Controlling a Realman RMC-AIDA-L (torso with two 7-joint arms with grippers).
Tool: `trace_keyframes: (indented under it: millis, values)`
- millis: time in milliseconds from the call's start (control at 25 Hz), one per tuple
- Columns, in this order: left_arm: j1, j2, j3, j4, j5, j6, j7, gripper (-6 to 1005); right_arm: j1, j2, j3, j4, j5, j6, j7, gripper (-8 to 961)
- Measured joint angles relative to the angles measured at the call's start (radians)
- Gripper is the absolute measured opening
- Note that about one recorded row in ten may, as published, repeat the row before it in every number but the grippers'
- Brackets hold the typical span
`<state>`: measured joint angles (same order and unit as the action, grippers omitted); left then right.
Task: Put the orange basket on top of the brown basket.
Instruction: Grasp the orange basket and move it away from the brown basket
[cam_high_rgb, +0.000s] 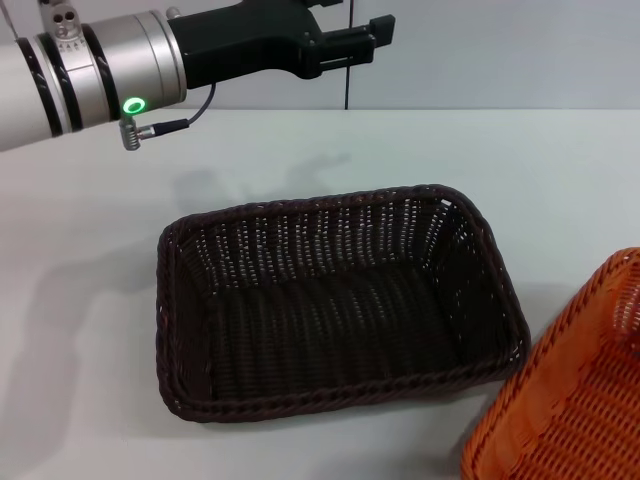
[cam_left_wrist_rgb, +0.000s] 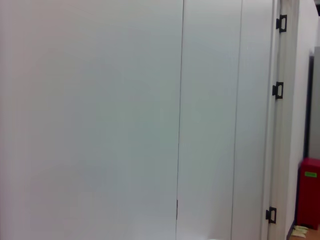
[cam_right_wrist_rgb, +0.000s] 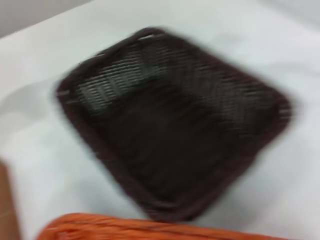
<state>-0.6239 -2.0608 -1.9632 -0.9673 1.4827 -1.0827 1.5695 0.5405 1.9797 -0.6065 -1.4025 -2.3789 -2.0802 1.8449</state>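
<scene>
Bright orange rectangular woven basket (cam_high_rgb: 575, 400) sits at five o'clock on the white desk (cam_high_rgb: 90, 300), just beside the empty dark brown rectangular woven basket (cam_high_rgb: 335, 300) at centre. Left pincer (cam_high_rgb: 350, 42) hovers at twelve o'clock, jaws wide apart, holding nothing; right pincer unseen. Stacking seems not yet begun; next, grasp the orange rim.

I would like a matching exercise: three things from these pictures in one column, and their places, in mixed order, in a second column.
Things:
1. brown basket
2. orange basket
3. left pincer

Places:
A. raised above the table's far part
B. middle of the table
C. on the table at the robot's right, partly out of the head view

Pairs: 1-B, 2-C, 3-A
</scene>
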Motion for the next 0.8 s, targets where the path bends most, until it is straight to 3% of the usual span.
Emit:
trace_keyframes:
  millis: [120,240,520,800]
  values:
    - [-0.004,0.0,-0.003,0.003,0.0,0.0,0.0,800,0.041,-0.042,0.121,-0.051,-0.118,-0.028,0.007,523]
    - [-0.005,-0.001,-0.003,0.004,0.0,0.001,0.0,800,0.046,-0.05,0.145,-0.059,-0.202,-0.011,-0.006,521]
    - [-0.016,-0.001,-0.001,0.025,0.0,0.023,0.0,800,0.001,-0.042,0.156,-0.019,-0.353,0.13,-0.046,517]
    - [-0.038,0.0,0.005,0.033,0.003,0.038,0.0,800,-0.008,-0.032,0.147,0.053,-0.376,0.202,-0.06,513]
